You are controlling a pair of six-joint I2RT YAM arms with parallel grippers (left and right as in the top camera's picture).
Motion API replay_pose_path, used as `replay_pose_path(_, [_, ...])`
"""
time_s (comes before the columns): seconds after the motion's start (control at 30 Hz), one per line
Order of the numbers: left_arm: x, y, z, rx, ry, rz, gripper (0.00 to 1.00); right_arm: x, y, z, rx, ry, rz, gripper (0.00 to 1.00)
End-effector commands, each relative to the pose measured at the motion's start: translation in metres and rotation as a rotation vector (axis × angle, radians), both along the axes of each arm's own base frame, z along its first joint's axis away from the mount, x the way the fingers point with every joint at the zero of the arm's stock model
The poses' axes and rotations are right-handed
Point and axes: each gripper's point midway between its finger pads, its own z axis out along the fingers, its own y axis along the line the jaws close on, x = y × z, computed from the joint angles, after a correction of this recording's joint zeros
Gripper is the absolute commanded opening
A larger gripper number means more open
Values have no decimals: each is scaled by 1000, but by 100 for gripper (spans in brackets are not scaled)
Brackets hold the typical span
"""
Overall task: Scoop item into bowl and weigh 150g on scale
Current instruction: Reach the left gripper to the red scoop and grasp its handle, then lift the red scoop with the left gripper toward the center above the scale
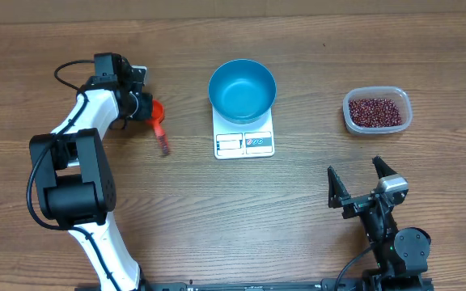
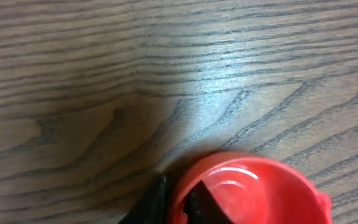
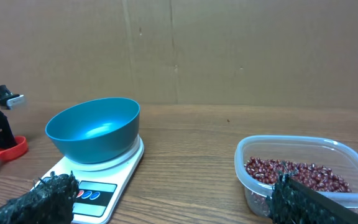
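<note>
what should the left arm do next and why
Probably lift the scoop off the table and carry it toward the beans. The left gripper looks pinched on the scoop's rim, one finger inside the cup. The bowl on the scale is empty, and the beans are all in the tub across the table.

The bowl (image 1: 242, 89) sits on the scale (image 1: 244, 143) mid-table; beans (image 1: 374, 111) fill a container (image 1: 407, 109) to the right; a scoop (image 1: 158, 121) lies to the left.
</note>
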Motion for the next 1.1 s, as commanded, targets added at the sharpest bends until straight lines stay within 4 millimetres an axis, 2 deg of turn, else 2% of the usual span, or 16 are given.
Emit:
replay_pose_path(0.0, [0,-1,-3,-10,15,28,4,0,0,-2,0,-3,-2,100])
replay_pose_path(0.13, [5,0,24,-23,-7,62,4,0,0,-2,0,-3,-2,100])
replay_pose_path(0.2, [8,0,44,-29,-23,79,4,0,0,-2,0,-3,-2,100])
replay_pose_path(0.37, [7,-1,112,-62,-68,152,4,0,0,-2,0,-3,-2,100])
replay_pose_path(0.43, [2,-3,141,-99,-87,196,4,0,0,-2,0,-3,-2,100])
replay_pose_path(0.57, [-14,-21,199,-237,-132,246,4,0,0,-2,0,-3,-2,100])
replay_pose_path(0.7, [-33,-36,234,-372,-137,327,4,0,0,-2,0,-3,-2,100])
replay_pose_path(0.83, [-48,-46,242,-450,-80,433,4,0,0,-2,0,-3,-2,100])
replay_pose_path(1.07, [-67,-69,219,-434,40,508,4,0,-1,-2,-1,-2,-10,100])
